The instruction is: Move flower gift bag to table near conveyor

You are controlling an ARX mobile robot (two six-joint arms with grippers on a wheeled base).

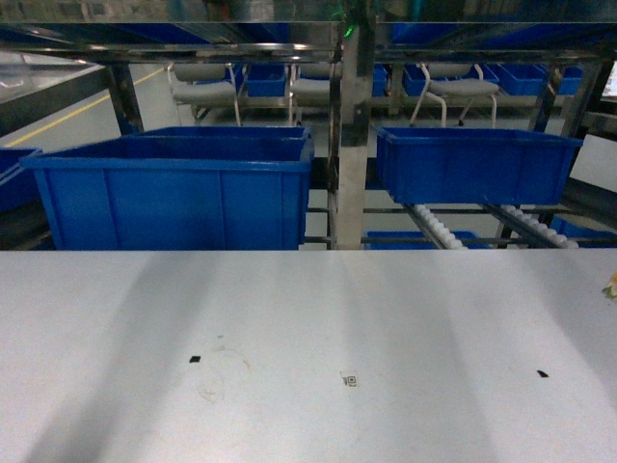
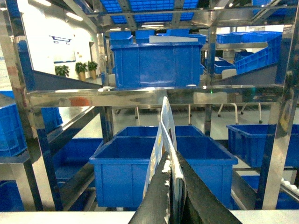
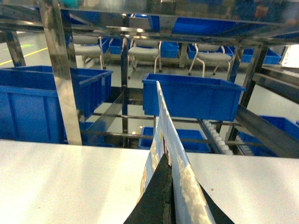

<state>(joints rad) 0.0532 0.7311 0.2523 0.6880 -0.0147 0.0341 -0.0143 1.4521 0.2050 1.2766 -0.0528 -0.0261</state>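
- The gift bag (image 2: pixel 164 140) is clamped edge-on between the jaws of the left pincer (image 2: pixel 171 186), rising above it.
- A bin (image 2: pixel 163 163) is seen beyond the left pincer, behind the surface (image 1: pixel 308 338).
- The bag's edge (image 3: pixel 170 158) is also pinched in the right pincer (image 3: pixel 170 205), over the surface.
- Conveyor rollers (image 3: pixel 216 137) are found ahead and right of the right pincer, under a bin (image 3: pixel 194 95).

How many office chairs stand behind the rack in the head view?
3: left chair, middle chair partly behind the steel upright, right chair. More may be hidden.
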